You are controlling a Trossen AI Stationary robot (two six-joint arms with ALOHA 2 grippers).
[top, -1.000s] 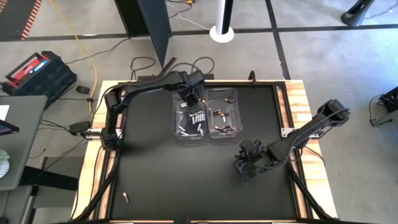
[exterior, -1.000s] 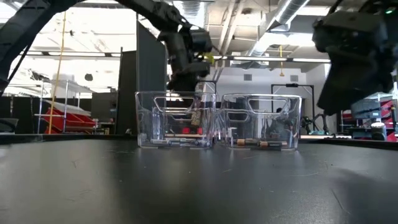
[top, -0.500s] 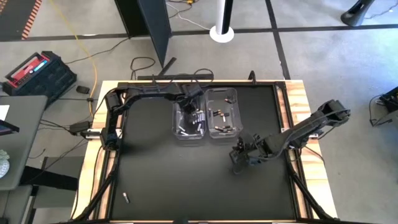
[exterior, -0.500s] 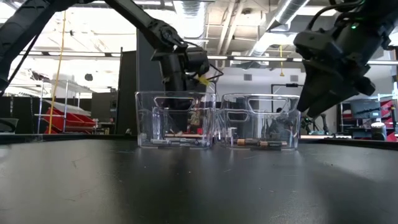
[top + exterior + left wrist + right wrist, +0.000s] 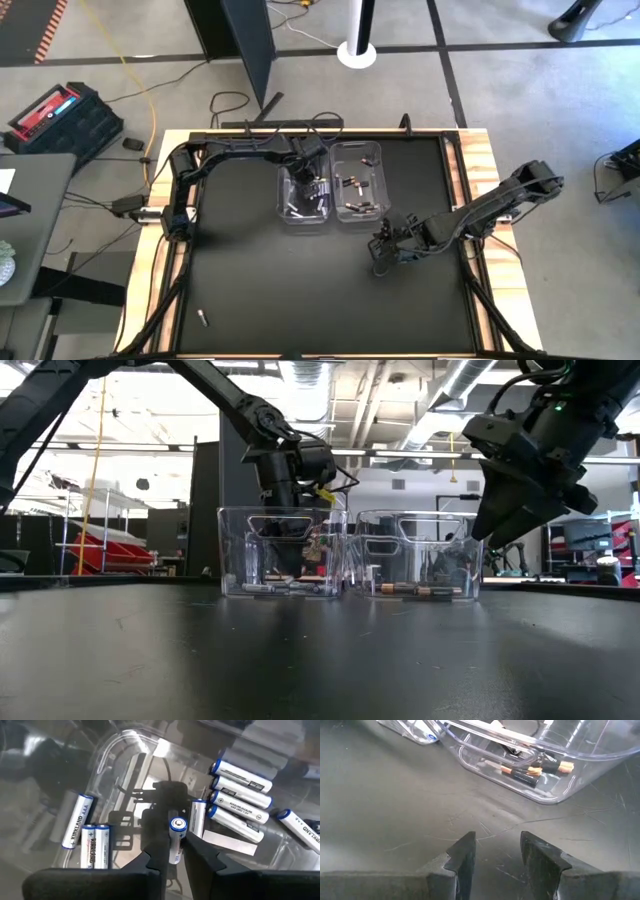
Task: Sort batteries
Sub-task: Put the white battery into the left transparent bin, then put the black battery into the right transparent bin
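Silvery-white batteries (image 5: 240, 795) lie on the floor of the left clear bin (image 5: 281, 190). Dark copper-toned batteries (image 5: 535, 770) lie in the right clear bin (image 5: 385, 185). My left gripper (image 5: 175, 847) reaches down into the left bin (image 5: 235, 550) and is shut on one white battery. My right gripper (image 5: 497, 842) is open and hovers over bare table, near side of the right bin (image 5: 470, 550), holding nothing. One more battery (image 5: 202, 319) lies alone near the table's near left corner. My left gripper pinches a white battery (image 5: 175, 845) between its two fingers, gripping the body. The capped end (image 5: 178, 824) points up toward the wrist camera. The fingers come from above, pointing down into the left bin. I cannot tell whether the battery touches the bin floor.
The two bins stand side by side at the table's far middle, their walls close around my left gripper. Dark matte table spreads open on the near side and left. The right arm (image 5: 470, 222) slants in from the right edge.
My left gripper has gone down into the left bin. My right gripper has moved toward the table's left and far side, closer to the right bin.
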